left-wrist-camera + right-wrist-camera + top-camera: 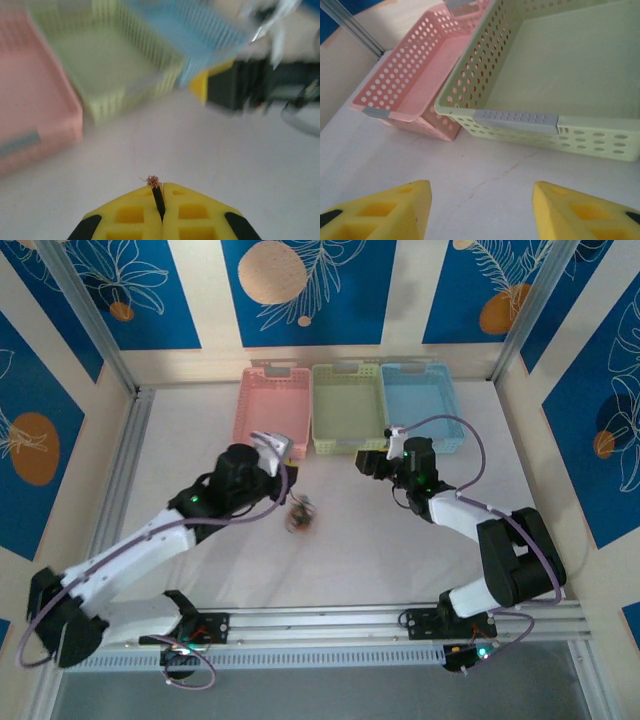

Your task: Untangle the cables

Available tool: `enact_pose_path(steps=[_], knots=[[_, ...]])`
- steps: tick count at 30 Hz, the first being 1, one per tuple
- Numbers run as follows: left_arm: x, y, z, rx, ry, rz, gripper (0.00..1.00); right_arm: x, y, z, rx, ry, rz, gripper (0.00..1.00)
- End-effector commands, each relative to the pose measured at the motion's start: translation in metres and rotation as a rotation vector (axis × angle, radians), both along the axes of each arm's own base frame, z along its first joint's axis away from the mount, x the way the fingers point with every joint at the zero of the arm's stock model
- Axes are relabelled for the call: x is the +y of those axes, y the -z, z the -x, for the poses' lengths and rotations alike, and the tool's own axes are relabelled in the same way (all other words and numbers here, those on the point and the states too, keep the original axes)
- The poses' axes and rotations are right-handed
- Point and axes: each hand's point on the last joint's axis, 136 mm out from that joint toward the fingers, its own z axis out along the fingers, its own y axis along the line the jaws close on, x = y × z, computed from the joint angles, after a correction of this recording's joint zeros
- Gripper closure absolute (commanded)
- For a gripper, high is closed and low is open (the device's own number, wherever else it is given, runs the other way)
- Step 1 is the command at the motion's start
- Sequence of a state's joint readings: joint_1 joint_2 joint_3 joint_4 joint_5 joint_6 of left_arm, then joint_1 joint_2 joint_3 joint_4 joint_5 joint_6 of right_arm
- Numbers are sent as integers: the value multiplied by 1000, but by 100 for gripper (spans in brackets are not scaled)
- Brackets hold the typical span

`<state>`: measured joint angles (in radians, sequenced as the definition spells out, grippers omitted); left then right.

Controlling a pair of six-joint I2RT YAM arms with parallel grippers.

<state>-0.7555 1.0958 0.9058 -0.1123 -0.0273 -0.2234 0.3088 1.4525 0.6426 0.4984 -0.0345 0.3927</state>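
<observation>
While top cam shows tangle (300,517), L gripper (162,187) pinches cable end (153,181), R gripper (481,199) open

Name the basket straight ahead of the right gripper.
The green basket: its near wall faces the right gripper head-on, whereas the pink basket sits off to the left.

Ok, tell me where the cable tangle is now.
Top view: the cable tangle is mid-table, just right of the left arm, on the near side of the pink basket.
</observation>
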Motion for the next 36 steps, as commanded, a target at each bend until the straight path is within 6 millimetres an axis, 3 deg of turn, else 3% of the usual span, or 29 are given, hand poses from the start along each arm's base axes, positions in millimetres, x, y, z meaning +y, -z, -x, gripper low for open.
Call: enact_pose_path(steps=[1,8,18,21,28,32,36], knots=[[-2,-11,12,-176,60,104,100,7,-17,4,-84,-51,-47,41],[-1,42,17,-155,88,60,100,35,-20,12,-91,-175,-53,37],[-4,49,21,-150,108,94,100,71,-22,30,-77,-352,-91,37],[-6,50,21,-145,115,102,100,90,-26,46,-142,-488,-84,37],[-1,43,24,-160,106,114,100,144,-17,105,-345,-844,-19,37],[-4,38,30,-154,139,136,100,161,-14,137,-462,-1000,-20,36],[-5,33,34,-156,153,154,100,166,-10,144,-463,-1033,-10,37]])
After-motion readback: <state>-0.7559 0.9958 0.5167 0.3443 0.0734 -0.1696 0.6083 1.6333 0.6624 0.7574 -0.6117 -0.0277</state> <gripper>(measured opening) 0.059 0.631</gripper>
